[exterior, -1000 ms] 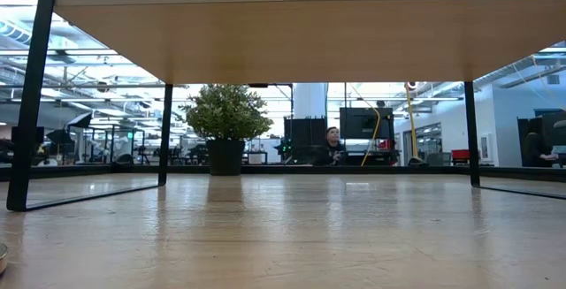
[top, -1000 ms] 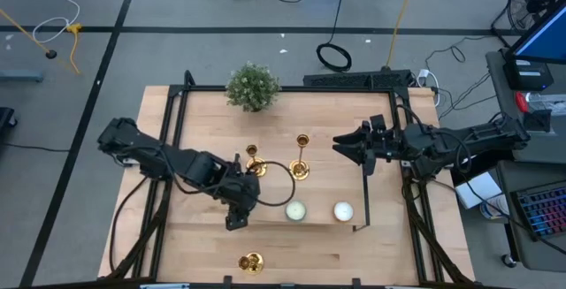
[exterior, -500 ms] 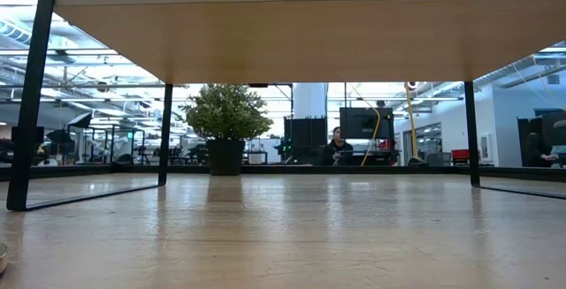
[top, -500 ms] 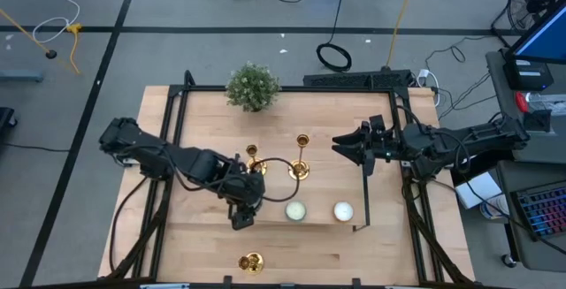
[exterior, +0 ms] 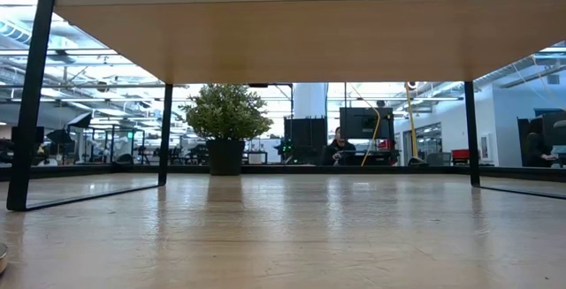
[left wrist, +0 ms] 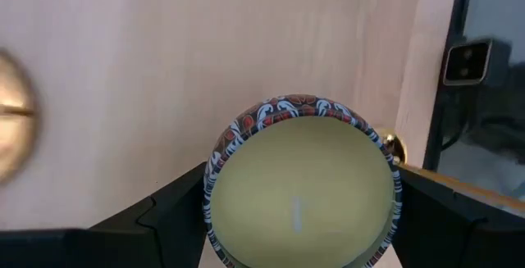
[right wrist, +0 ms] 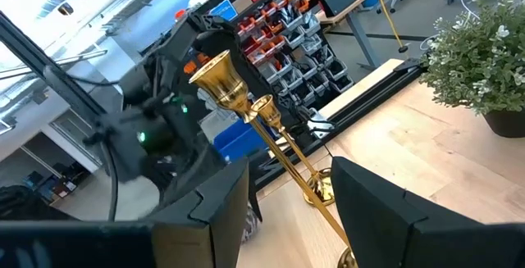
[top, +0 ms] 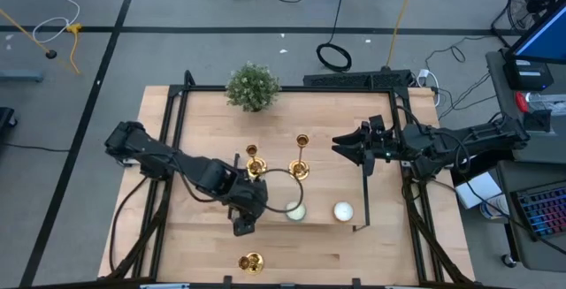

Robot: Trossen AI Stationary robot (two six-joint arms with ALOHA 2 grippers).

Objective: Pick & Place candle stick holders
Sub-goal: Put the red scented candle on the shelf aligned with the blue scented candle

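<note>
Careful: your left tool [top: 240, 225], jaws wide, straddles a candle [left wrist: 299, 190], not a holder. Steer to the lone holder [top: 251, 261] at the counter's [top: 371, 254] 6 o'clock and grip its stem. The right tool [top: 347, 148], part open and empty, waits at 2 o'clock. You cannot tell whether the left fingers touch the candle.

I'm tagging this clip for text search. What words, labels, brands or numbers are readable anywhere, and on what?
None can be read.
Candle tin: its rim carries a red, white and blue pattern, no lettering.
Gold candle stick holders: no markings visible.
Red and blue storage bins in the room behind: any labels are too small to read.
</note>
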